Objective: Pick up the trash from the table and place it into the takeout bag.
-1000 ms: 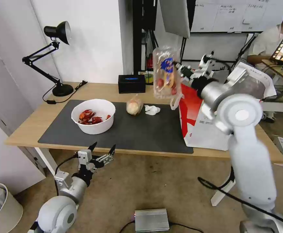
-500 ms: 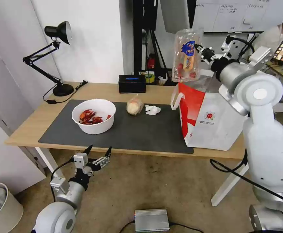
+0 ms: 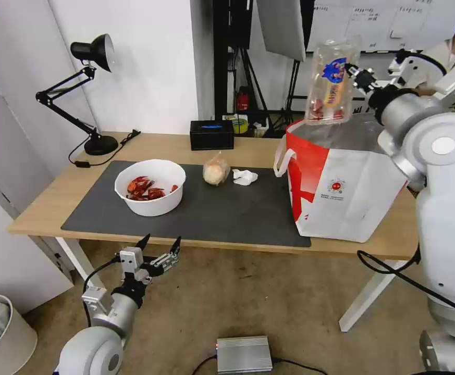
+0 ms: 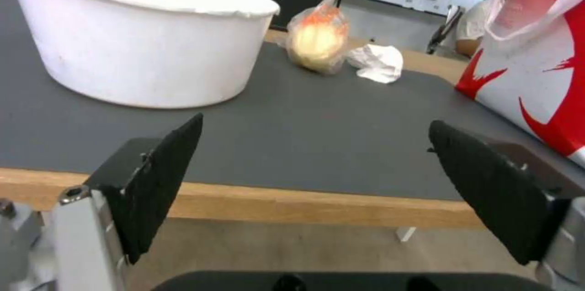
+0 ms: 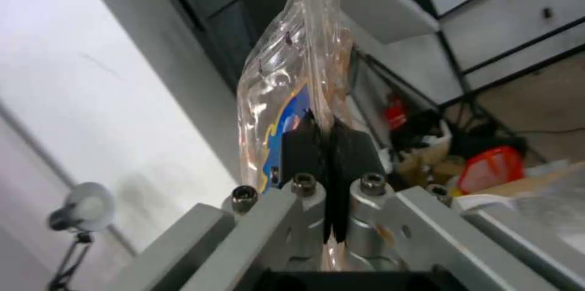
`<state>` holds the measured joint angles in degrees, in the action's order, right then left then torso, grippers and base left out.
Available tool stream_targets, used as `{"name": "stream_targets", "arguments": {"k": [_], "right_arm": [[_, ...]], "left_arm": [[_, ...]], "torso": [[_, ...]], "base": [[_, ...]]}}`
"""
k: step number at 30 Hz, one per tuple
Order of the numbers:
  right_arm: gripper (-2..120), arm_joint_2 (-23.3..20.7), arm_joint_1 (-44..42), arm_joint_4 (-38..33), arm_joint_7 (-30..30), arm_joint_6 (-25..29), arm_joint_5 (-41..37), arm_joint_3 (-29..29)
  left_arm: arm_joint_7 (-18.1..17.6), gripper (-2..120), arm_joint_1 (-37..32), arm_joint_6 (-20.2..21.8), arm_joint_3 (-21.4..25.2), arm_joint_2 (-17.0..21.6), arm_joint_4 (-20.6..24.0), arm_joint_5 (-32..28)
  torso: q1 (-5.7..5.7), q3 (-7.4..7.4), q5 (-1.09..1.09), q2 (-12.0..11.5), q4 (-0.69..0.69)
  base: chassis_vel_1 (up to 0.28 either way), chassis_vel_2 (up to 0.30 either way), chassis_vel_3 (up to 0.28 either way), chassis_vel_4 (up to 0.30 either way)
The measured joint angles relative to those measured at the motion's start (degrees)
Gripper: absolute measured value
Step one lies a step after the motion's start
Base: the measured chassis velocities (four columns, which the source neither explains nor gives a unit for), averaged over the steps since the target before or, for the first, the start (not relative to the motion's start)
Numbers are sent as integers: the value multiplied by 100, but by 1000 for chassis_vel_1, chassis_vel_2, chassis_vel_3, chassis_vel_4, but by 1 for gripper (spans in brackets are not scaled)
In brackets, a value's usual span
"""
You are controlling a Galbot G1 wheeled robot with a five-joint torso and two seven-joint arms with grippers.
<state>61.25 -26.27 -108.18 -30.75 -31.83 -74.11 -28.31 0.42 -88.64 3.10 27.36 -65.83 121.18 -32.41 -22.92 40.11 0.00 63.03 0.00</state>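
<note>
Clear clamshell tray (image 3: 331,83), clamped in right tool (image 3: 353,73), hangs seemingly above takeout bag (image 3: 342,182) rim; left tool (image 3: 160,245) apart.

Right arm raised, extended forward; right gripper (image 3: 353,70) fingers pressed together. Left arm low; left gripper (image 3: 159,246) fingers spread apart.

Bright, even indoor light; wrist views soft, slightly blurred.

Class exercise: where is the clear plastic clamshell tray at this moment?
In the head view, the clear plastic clamshell tray hangs upright on the right, pinched by the right gripper, just above the open top of the takeout bag.
</note>
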Motion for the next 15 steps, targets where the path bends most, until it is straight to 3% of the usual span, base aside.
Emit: {"name": "stream_targets", "arguments": {"k": [15], "right_arm": [[0, -12, -497, 244, 259, 97, 932, -90]], "left_arm": [[0, 100, -50, -7, 11, -28, 66, 9]], "torso": [[0, 0, -1, 0, 0]], "base": [[0, 0, 0, 0]]}}
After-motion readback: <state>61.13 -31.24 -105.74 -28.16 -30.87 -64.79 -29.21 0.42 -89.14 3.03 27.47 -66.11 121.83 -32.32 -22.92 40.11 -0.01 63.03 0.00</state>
